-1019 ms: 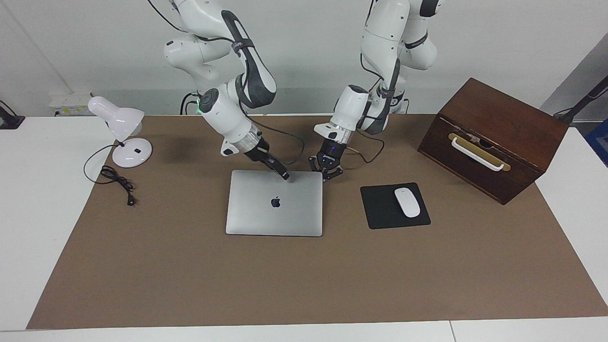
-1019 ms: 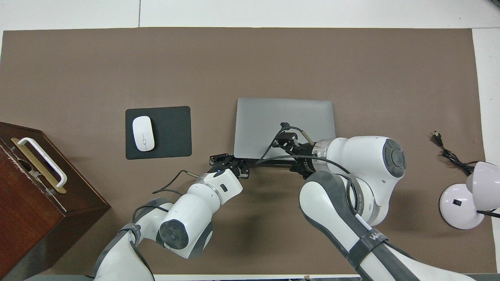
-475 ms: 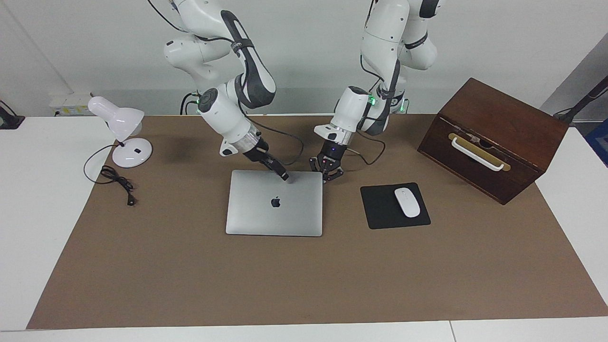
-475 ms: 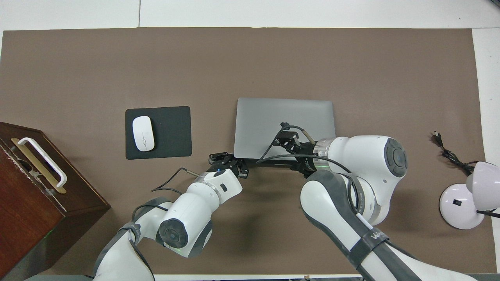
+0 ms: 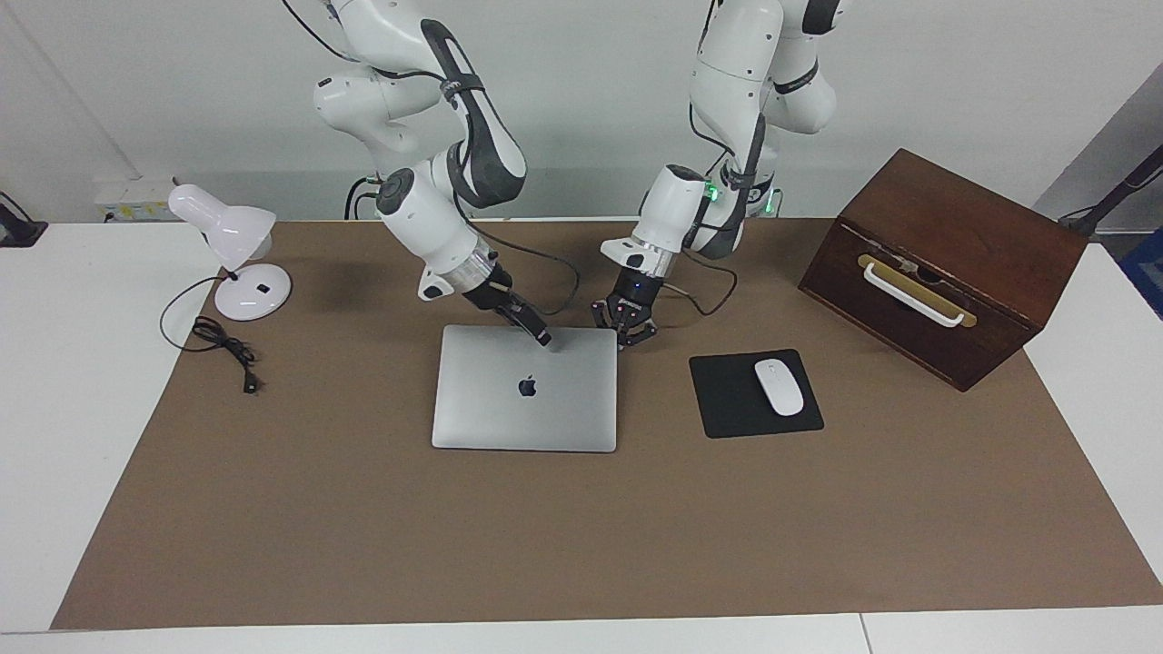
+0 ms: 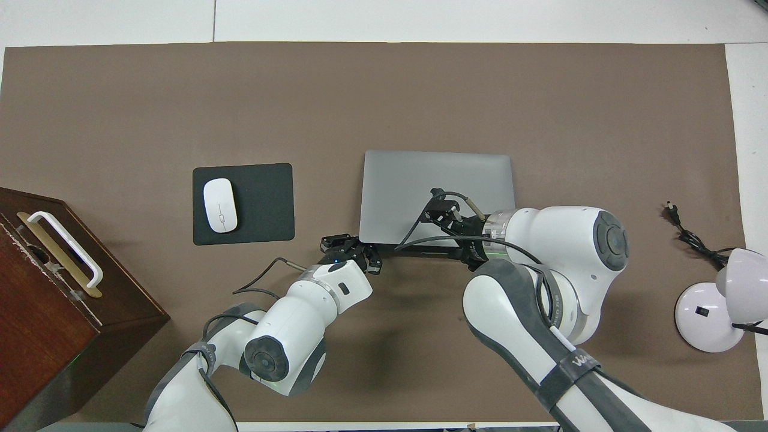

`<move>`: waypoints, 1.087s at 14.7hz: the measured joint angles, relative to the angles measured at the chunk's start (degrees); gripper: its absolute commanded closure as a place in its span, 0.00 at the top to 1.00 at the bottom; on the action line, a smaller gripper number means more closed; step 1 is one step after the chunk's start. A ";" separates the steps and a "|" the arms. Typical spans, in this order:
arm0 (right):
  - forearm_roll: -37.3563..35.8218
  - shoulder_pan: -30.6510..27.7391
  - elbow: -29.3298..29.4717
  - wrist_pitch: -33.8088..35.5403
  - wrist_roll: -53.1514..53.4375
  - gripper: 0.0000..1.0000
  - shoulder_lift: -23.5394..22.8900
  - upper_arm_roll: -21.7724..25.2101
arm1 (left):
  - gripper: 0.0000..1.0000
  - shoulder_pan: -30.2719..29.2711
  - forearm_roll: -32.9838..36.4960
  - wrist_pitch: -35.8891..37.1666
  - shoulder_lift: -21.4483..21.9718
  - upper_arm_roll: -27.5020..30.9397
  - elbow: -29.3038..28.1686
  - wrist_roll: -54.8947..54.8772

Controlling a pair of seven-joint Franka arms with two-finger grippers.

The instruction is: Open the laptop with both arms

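Note:
The silver-grey laptop (image 5: 509, 418) lies flat on the brown mat with its lid partly raised and the dark logo showing; in the overhead view the laptop (image 6: 408, 174) is partly covered by my right arm. My right gripper (image 5: 544, 337) slants down onto the lid close to the edge nearest the robots, open and holding nothing; seen from overhead, the right gripper (image 6: 437, 217) is over that same edge. My left gripper (image 5: 625, 334) is shut, links splayed, low at the laptop's corner nearest the robots, toward the left arm's end. The left gripper (image 6: 351, 246) grips nothing.
A black mouse pad (image 5: 727, 400) with a white mouse (image 5: 779, 387) lies beside the laptop toward the left arm's end. A brown wooden box (image 5: 945, 263) with a white handle stands past it. A white desk lamp (image 5: 238, 254) and its cord (image 5: 223, 350) are at the right arm's end.
Almost nothing: the right arm's wrist has shifted very slightly. Both grippers stay at the laptop's edge nearest the robots and the lid stays partly raised.

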State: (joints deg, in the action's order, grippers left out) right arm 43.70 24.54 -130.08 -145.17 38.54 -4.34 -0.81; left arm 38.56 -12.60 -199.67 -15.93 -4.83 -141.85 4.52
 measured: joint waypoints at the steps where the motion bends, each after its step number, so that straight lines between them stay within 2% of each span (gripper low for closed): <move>1: 0.00 -0.02 0.12 -0.01 -0.07 1.00 -0.01 0.00 | 0.00 0.00 0.00 0.00 0.00 0.00 0.00 -0.21; 16: 0.00 -0.15 1.72 0.62 -3.11 1.00 -0.35 -0.16 | 0.00 0.00 0.00 -0.15 -0.17 0.45 0.07 -4.74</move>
State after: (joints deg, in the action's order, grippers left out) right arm 43.71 24.39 -128.36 -144.55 35.43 -4.69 -0.97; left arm 38.56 -12.60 -199.82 -16.11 -4.38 -141.78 -0.22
